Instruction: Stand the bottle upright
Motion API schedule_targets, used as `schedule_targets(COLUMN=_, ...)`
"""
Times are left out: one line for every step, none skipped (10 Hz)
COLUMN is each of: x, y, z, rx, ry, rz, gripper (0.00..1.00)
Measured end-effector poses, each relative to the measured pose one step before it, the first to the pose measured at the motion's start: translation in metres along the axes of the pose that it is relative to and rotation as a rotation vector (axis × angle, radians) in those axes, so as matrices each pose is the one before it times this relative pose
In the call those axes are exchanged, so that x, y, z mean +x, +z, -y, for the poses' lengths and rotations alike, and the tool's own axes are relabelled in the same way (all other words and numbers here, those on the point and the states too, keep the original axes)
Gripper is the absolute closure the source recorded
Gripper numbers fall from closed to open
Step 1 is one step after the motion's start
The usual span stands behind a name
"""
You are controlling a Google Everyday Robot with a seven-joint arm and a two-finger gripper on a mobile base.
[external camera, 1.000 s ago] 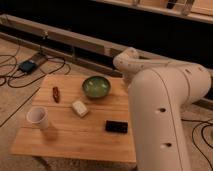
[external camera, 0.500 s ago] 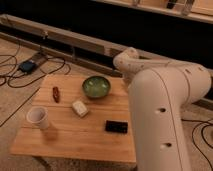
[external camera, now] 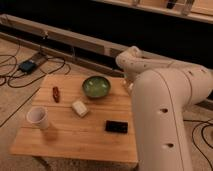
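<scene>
The pale shape at the table's far right corner, right of the green bowl, is impossible to identify for certain; the bottle's long axis is unclear. The gripper is hidden behind the arm there, its state impossible to tell.

Green bowl, white cup, cream block, black slab, reddish-brown item; pincer hidden.

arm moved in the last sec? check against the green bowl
Yes, slightly. The arm has shifted a little to the right, still just right of the green bowl, over the table's right edge. The end effector is not in view.
</scene>
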Motion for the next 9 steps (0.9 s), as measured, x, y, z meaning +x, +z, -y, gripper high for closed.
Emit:
schedule_targets(x=-0.00089, y=0.00239, z=0.00101, rx=-0.00455, ry=-0.00836, rz=-0.00338, gripper=0.35)
schedule_targets(x=-0.00143, y=0.00324, z=-0.00015, rx=-0.00721, ry=-0.01553, rz=-0.0036, gripper=0.35)
schedule_targets(x=-0.00075, y=0.00232, z=-0.00057, rx=-0.0059, ry=-0.01187, rz=-0.00261, gripper=0.35)
schedule_targets(x=-0.00247, y=0.00177, z=-0.00071, rx=-0.00741, ry=-0.01701, rz=0.00149, gripper=0.35)
schedule_targets(x=-0.00207, y=0.00172, z=-0.00057, rx=-0.0029, ry=-0.01294, rz=0.00172, gripper=0.35)
schedule_targets(x=-0.00663, y=0.00282, z=0.00065, rx=-0.00158, ry=-0.02441, rz=0.01079, gripper=0.35)
schedule_targets(x=-0.0045, y=0.00222, z=0.00116, rx=0.00211, ry=-0.01728, rz=0.00715, gripper=0.35)
schedule_targets(x=-0.00455, y=0.00209, z=0.00084, rx=0.00052, ry=-0.01528, rz=0.00761, gripper=0.35)
schedule_targets(x=-0.00411, y=0.00221, z=-0.00007, rx=0.00022, ry=-0.01641, rz=0.00507, gripper=0.35)
